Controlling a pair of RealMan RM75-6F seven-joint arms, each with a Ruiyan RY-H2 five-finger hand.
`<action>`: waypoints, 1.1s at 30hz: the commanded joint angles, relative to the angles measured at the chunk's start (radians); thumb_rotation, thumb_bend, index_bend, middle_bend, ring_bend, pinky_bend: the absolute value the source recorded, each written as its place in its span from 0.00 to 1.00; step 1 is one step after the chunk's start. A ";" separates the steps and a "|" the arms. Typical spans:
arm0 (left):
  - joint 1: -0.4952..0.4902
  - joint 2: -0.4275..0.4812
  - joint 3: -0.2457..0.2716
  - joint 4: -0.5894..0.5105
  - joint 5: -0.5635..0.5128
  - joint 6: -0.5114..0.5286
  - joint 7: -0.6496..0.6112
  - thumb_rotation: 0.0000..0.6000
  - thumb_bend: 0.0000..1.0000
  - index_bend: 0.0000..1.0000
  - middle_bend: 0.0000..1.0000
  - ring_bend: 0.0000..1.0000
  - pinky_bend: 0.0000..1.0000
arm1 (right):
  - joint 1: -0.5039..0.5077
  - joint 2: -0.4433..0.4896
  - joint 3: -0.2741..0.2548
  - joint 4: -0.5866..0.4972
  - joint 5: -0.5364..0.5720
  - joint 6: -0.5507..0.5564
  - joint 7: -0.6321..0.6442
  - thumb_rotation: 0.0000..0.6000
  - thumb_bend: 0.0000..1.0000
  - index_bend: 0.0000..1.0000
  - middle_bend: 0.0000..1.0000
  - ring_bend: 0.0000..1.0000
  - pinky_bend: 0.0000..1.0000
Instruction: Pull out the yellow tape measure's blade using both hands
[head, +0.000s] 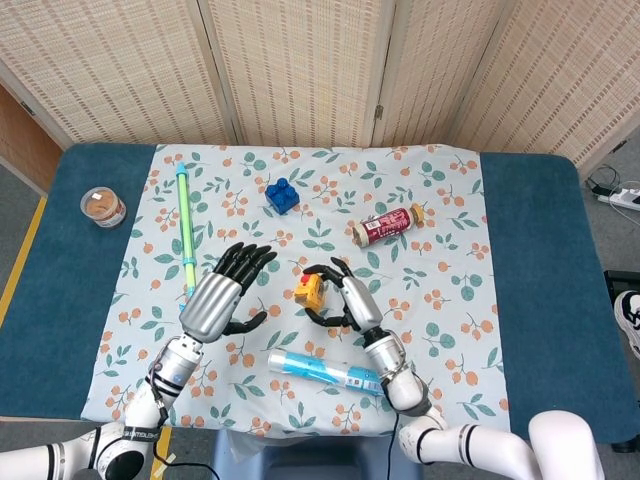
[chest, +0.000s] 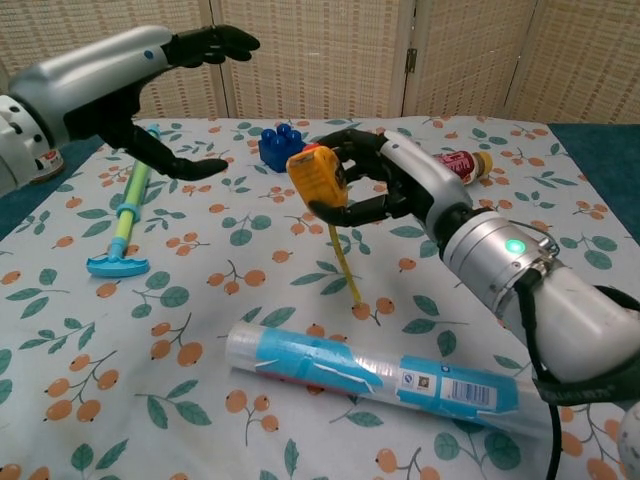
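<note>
— From the head view, where's the tape measure (head: 308, 291)?
— Mid-cloth, gripped by the right hand (head: 345, 297); the left hand (head: 222, 295) hovers left, fingers spread wide.

— And the chest view?
— Lifted, its blade (chest: 344, 262) hanging toward the near roll (chest: 390, 376).

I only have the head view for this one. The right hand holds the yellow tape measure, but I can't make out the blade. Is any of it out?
Observer: Yes. In the chest view a length of blade hangs from the tape measure in the right hand.
Operator: Where does the tip end?
Observer: Down by the cloth, short of the plastic-wrapped roll.
Operator: Does the left hand have it?
Observer: No. The left hand is apart from the blade, its fingers spread, holding nothing.
</note>
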 joint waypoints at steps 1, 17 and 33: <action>-0.015 -0.019 0.000 0.010 -0.015 -0.006 0.011 1.00 0.31 0.09 0.11 0.08 0.00 | 0.007 -0.024 -0.002 0.024 -0.014 0.014 0.009 1.00 0.36 0.52 0.51 0.35 0.04; -0.067 -0.109 0.002 0.049 -0.057 -0.002 0.047 1.00 0.31 0.08 0.11 0.07 0.00 | 0.023 -0.058 0.003 0.041 -0.023 0.010 -0.001 1.00 0.36 0.52 0.51 0.35 0.04; -0.081 -0.114 0.005 0.066 -0.085 0.012 0.054 1.00 0.31 0.08 0.11 0.07 0.00 | 0.018 -0.038 -0.013 0.005 -0.024 -0.008 -0.021 1.00 0.36 0.52 0.50 0.35 0.04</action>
